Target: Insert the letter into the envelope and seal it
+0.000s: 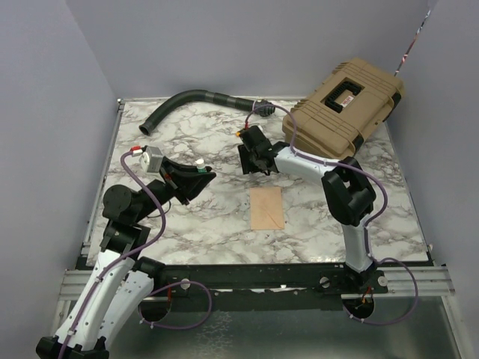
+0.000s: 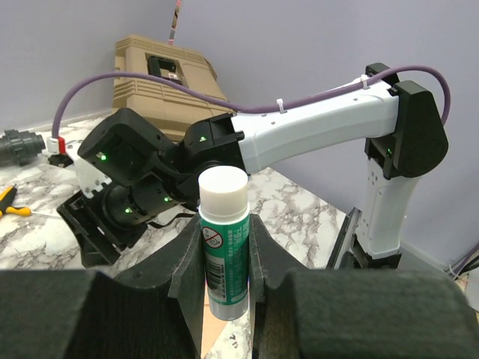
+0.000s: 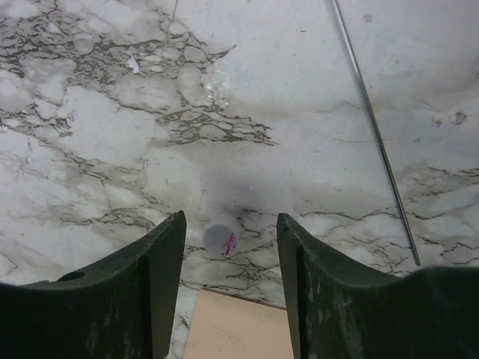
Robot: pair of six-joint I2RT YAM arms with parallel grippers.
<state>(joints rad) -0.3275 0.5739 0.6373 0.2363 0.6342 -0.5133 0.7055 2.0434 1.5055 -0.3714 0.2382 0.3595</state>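
The peach-tan envelope (image 1: 266,208) lies flat on the marble table, its flap not raised; its far edge also shows in the right wrist view (image 3: 236,325). The letter is out of view. My left gripper (image 1: 196,176) (image 2: 224,224) is shut on an upright green glue stick (image 2: 224,239) whose white tip is bare. My right gripper (image 1: 257,163) (image 3: 231,221) hangs open just beyond the envelope's far edge, above a small white cap (image 3: 221,235) that lies on the marble between the fingers' line. Nothing is held in it.
A tan hard case (image 1: 344,105) sits at the back right and a black hose (image 1: 187,101) curves along the back edge. A yellow-handled tool (image 2: 9,200) lies near the hose. The right arm (image 2: 314,134) stretches across in front of the left wrist camera.
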